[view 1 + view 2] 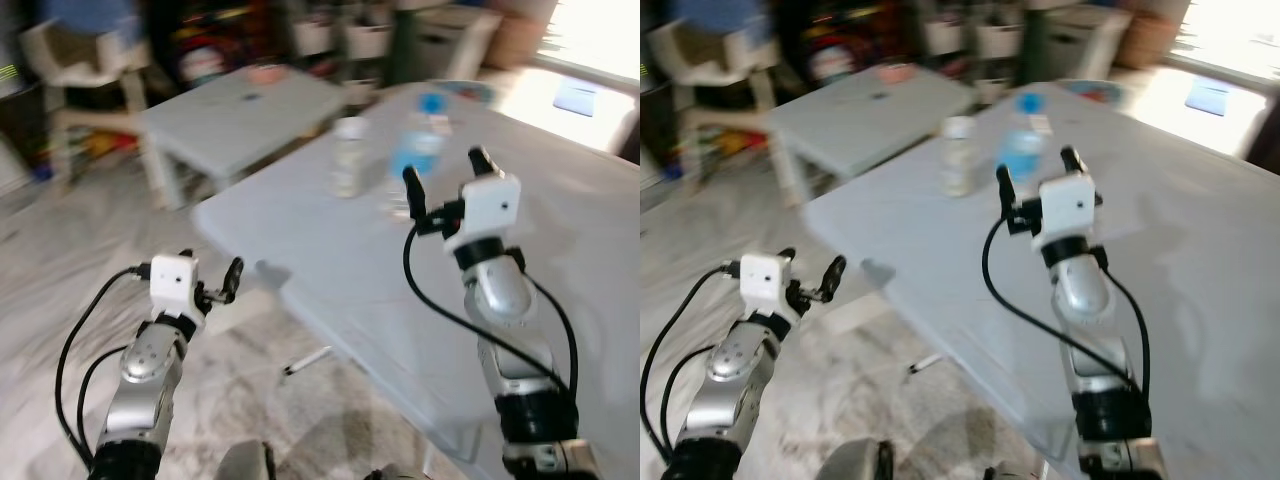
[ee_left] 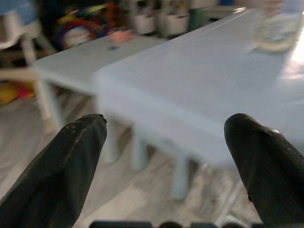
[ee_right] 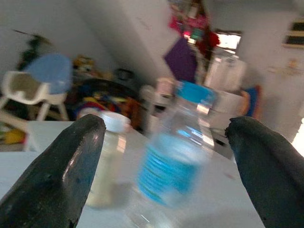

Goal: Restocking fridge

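Note:
A clear water bottle with a blue cap and blue label stands on the pale grey table, and a white-capped jar stands just to its left. My right gripper is raised over the table, open, just short of the bottle. In the right wrist view the bottle lies ahead between the spread fingers, with the jar beside it. My left gripper is open and holds nothing, at about table-top height, left of the table's corner. The left wrist view looks along the table edge.
A smaller grey table stands behind, with a white chair at the far left and storage bins along the back wall. A thin white stick lies on the marbled floor by the table's near edge. The picture is blurred.

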`<state>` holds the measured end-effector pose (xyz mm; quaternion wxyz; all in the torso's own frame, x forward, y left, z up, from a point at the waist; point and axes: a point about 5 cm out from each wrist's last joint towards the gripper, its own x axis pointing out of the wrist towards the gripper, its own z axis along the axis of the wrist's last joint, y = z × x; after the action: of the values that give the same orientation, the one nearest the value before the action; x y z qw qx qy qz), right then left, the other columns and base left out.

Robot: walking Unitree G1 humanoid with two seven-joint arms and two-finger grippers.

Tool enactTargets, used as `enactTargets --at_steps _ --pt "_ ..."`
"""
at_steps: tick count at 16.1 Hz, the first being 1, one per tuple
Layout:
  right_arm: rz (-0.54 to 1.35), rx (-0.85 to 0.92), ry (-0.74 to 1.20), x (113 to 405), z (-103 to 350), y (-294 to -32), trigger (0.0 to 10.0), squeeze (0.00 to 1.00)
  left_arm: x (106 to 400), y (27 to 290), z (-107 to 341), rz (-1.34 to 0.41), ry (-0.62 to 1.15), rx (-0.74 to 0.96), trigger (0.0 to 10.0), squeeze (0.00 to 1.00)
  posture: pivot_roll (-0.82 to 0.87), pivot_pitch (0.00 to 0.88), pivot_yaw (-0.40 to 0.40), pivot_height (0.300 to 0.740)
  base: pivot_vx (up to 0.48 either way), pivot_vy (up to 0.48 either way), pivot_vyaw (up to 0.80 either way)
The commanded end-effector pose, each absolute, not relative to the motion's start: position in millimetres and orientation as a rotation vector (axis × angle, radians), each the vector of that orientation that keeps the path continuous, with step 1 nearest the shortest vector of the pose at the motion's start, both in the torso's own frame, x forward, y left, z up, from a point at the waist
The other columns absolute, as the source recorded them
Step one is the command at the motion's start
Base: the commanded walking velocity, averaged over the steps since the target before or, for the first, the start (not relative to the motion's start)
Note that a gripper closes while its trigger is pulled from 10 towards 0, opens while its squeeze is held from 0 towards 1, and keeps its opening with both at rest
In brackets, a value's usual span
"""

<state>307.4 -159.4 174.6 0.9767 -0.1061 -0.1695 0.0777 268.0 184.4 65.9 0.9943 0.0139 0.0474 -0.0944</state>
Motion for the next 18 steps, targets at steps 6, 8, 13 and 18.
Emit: enactTargets --at_steps 6,8,13,18 --pt "0.077 -0.278 -0.417 328.9 203.7 -189.9 10.0 0.0 270.3 185.4 76.0 -0.2 0.062 0.057 10.0 0.0 0.04 0.022 0.017 0.74 0.0 0.0 0.0" --pt "0.08 -0.285 -0.426 334.0 208.1 -191.8 10.0 0.0 268.4 185.9 75.4 -0.205 0.066 0.061 10.0 0.0 0.04 0.031 0.022 0.74 0.0 0.0 0.0" --pt "0.185 -0.298 -0.436 356.0 222.8 -179.4 10.0 0.0 264.0 187.8 76.8 -0.217 0.079 0.077 10.0 0.0 0.07 0.063 0.042 0.74 0.0 0.0 0.0" --pt "0.154 -0.265 -0.397 385.2 244.1 -179.0 10.0 0.0 259.5 189.2 77.4 -0.224 0.091 0.088 10.0 0.0 0.09 0.079 0.051 0.74 0.0 0.0 0.0"
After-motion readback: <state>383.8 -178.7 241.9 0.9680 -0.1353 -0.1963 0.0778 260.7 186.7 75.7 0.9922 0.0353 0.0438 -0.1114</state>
